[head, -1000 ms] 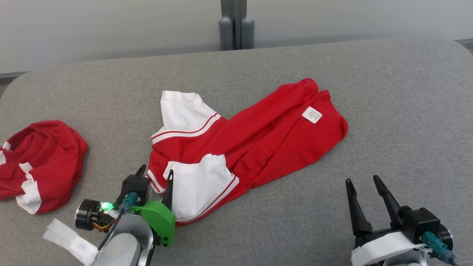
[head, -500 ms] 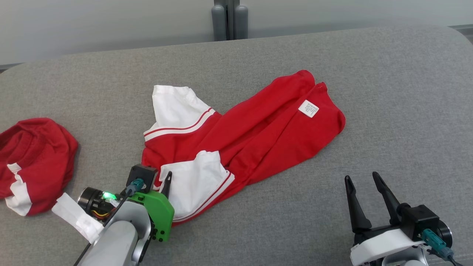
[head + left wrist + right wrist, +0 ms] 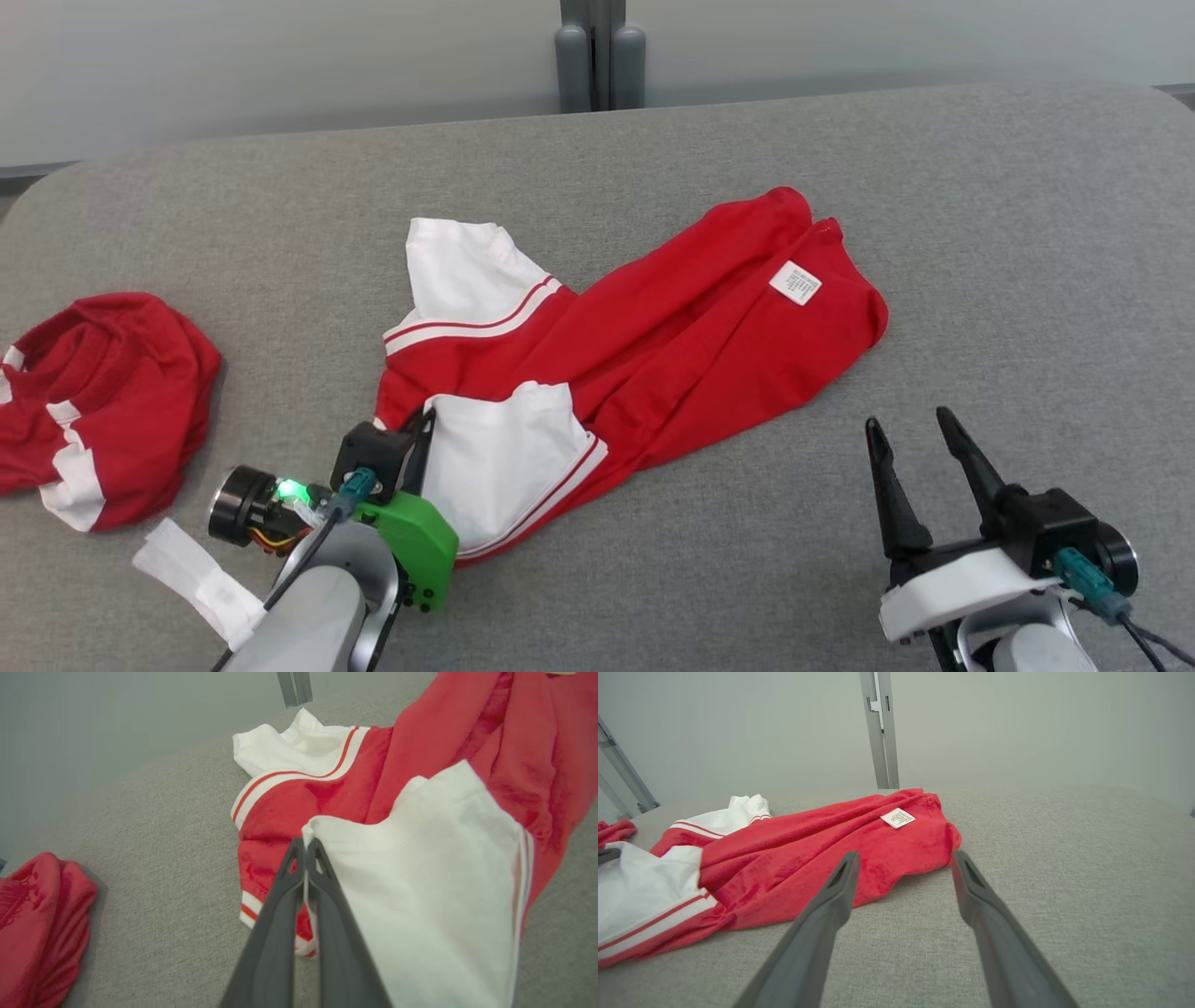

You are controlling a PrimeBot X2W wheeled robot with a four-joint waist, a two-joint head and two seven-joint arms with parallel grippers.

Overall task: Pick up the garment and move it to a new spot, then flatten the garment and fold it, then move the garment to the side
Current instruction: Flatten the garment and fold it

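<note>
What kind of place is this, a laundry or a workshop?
Probably a robot test room: a grey fabric-covered table, a plain pale wall with a metal post, and a red-and-white garment laid out.

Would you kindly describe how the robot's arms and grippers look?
The left gripper and right gripper each have two long, dark, tapered fingers and a teal plug. The left carries a green bracket, a green light and a white tape tag by its pale grey forearm; the right has a white cover.
</note>
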